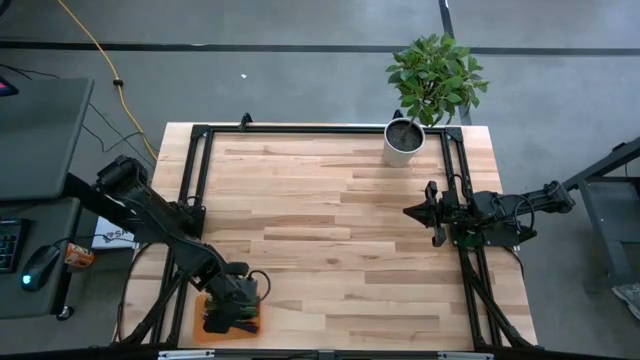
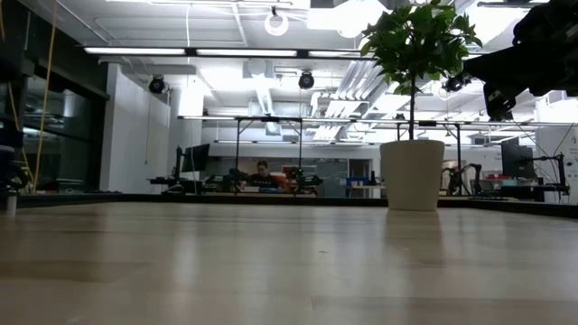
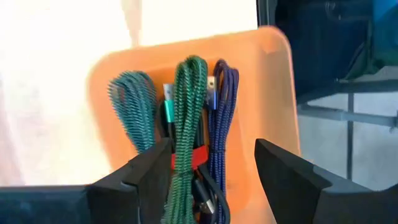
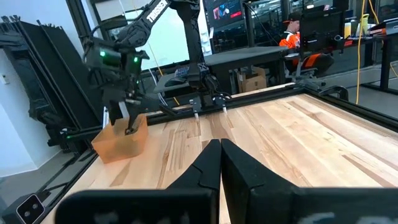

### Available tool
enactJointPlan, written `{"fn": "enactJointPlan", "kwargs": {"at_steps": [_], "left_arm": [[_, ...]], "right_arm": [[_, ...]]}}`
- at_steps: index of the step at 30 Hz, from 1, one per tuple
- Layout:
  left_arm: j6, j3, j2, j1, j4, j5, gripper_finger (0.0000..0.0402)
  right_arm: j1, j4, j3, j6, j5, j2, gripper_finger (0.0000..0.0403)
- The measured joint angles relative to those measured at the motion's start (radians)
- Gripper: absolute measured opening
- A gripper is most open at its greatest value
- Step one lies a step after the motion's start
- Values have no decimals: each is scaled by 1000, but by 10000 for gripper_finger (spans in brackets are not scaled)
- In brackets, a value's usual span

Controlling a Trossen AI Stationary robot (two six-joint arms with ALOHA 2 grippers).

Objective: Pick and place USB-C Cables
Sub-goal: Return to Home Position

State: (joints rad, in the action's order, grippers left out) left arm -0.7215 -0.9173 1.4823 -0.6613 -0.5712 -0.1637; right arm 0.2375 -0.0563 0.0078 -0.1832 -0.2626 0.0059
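Since the 4 cables [image 3: 189, 106] lie lengthwise just beneath your left claw [image 3: 212, 149], spread apart, rise straight; right claw [image 4: 219, 152] sits together.

The left arm [image 1: 160, 215] was bent down over the near left corner of the worktop [image 1: 320, 240], the left claw [image 3: 212, 149] pointing downward with fingers [image 3: 144, 171] spread apart. The right arm [image 1: 510, 207] extended level inward from the right edge, with the fingers of the right claw [image 4: 219, 144] pressed together.
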Motion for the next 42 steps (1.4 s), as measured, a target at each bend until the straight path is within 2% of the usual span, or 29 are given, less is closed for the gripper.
{"fn": "enactJointPlan", "kwargs": {"at_steps": [6, 10, 16, 19, 26, 33, 37, 42], "left_arm": [[72, 0, -161, -1, -62, 140, 212], [210, 0, -305, -1, -61, 298, 212], [450, 0, -519, 11, -40, 597, 212], [554, 0, -618, 26, 10, 667, 212], [707, 0, -794, 33, 134, 637, 212], [887, 69, -839, 75, 308, 614, 211], [953, 107, -844, 211, 357, 601, 211], [961, 154, -881, 458, 403, 415, 211]], "right_arm": [[0, 0, 0, 0, 0, 0, 0], [0, 0, 0, 0, 0, 0, 0], [0, 0, 0, 0, -1, 1, 0], [0, 0, 0, 0, -1, 1, 0], [0, 0, 0, 0, -1, 1, 0], [0, 0, 0, 0, -1, 1, 0], [0, 0, 0, -3, -1, 1, 0], [0, 0, 0, -2, -1, 1, 0]]}}
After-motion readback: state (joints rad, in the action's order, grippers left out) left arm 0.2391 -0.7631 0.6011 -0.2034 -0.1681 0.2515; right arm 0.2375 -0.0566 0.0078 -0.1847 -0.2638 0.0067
